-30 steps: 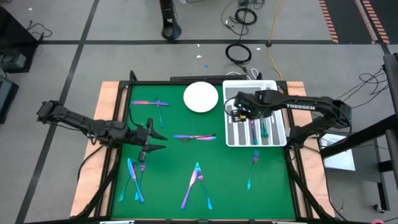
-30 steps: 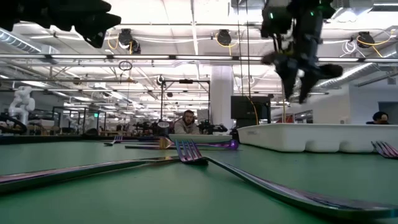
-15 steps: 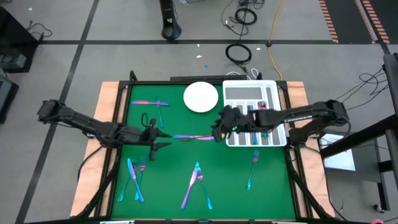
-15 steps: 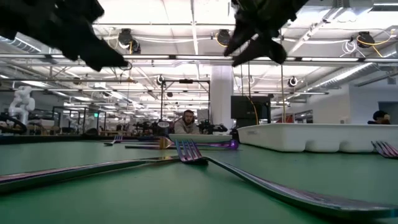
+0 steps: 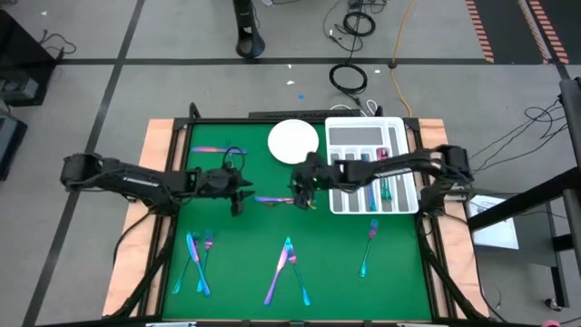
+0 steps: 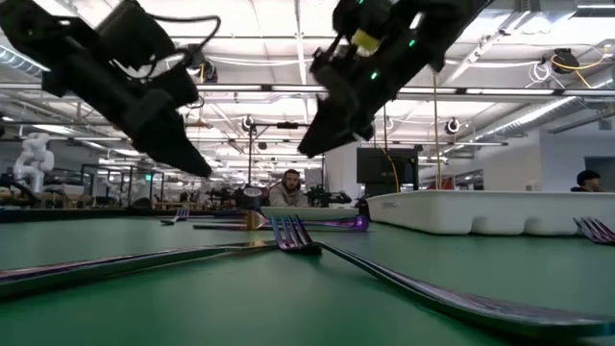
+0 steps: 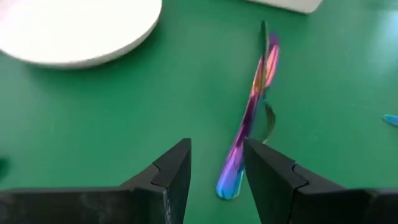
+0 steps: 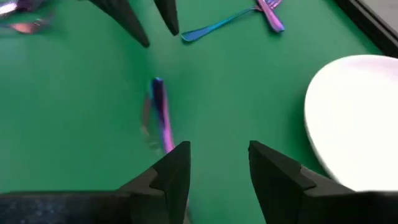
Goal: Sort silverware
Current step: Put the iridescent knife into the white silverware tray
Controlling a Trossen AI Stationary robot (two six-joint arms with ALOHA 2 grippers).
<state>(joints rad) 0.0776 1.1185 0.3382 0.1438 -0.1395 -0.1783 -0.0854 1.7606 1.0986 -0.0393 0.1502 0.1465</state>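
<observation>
Both arms meet at mid-table. Your left gripper (image 5: 239,193) is open and empty; the silverware piece (image 5: 283,200) lies just past its fingertips. Your right gripper (image 5: 304,191) hovers at that piece's other end, also open and empty. The white plate (image 5: 292,142) sits near the right gripper, the tray (image 5: 370,170) behind it. Bare green mat (image 5: 327,245) lies alongside both.

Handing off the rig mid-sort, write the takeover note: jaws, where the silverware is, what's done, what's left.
Left gripper: jaws open, empty, at the centre pair's left end.
Right gripper: jaws open, empty, at its right end.
Done: several pieces lie in the white tray.
Left on the mat: the centre pair, a pair at the back left, a group at the front left, a group at the front centre, one fork at the front right.
The plate is empty.
</observation>
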